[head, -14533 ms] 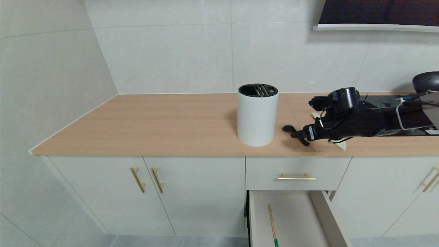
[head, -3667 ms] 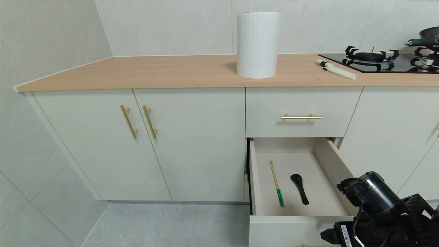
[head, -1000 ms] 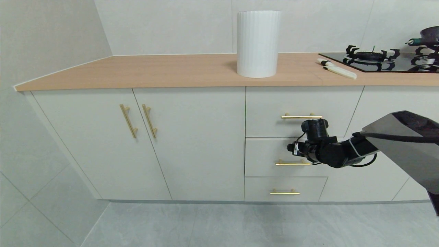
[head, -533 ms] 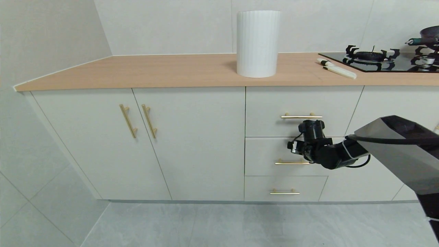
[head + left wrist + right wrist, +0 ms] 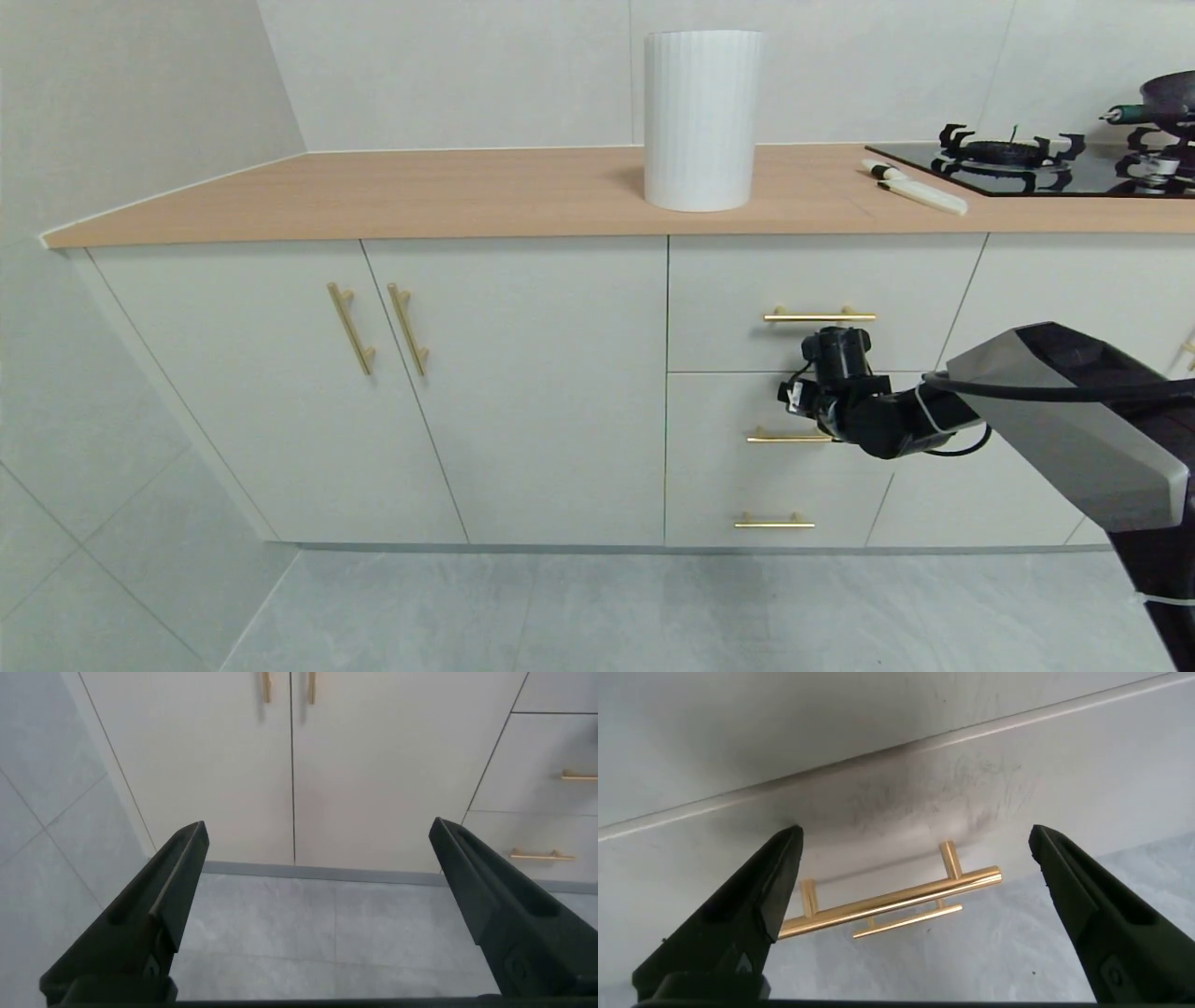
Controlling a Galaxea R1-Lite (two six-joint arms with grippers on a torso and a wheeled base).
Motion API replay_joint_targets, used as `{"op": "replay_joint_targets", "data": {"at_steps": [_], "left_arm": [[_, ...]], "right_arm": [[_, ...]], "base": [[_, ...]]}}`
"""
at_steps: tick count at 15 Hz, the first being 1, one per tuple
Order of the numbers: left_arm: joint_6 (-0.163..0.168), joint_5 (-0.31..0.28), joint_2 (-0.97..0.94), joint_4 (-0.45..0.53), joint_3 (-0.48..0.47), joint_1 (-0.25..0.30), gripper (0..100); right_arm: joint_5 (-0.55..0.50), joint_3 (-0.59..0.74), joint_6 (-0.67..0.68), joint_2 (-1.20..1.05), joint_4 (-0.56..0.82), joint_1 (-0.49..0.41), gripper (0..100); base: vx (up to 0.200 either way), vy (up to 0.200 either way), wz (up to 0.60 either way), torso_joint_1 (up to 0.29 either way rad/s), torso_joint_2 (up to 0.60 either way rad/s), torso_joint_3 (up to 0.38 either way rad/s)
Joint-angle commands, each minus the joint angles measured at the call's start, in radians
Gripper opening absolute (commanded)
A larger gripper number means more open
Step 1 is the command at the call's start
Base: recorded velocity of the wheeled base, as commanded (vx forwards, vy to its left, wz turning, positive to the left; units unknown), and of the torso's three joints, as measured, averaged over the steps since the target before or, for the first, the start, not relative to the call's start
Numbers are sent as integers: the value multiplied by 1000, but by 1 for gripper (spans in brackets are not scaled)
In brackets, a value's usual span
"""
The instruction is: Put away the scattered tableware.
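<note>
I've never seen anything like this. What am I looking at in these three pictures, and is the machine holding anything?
It is a wheeled robot with two arms, in a kitchen. The wide picture comes from a camera on its head; the arm there is its right arm. The other two come from a camera on each wrist, so the two dark prongs are that arm's gripper fingers. The right gripper is open and empty, close before a drawer's gold handle. The left gripper, also open and empty, faces cupboard doors. On the wooden counter are a white ribbed canister and what looks like a pale knife, beside a gas hob. The drawers are shut.
</note>
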Motion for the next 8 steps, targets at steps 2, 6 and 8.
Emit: {"op": "replay_joint_targets", "data": {"at_steps": [2,6,8], "left_arm": [[-1,1,0,-1,0,0,100],[-1,-1,0,0,0,0,100],[-1,1,0,-1,0,0,100]], "right_arm": [[-14,48,9,-60,-9,6,100],[-50,358,27,-502,-9,27,100],[-165,488,13,-731,-7,27,100]], "base": [[0,0,0,0,0,0],[0,0,0,0,0,0],[0,0,0,0,0,0]]}}
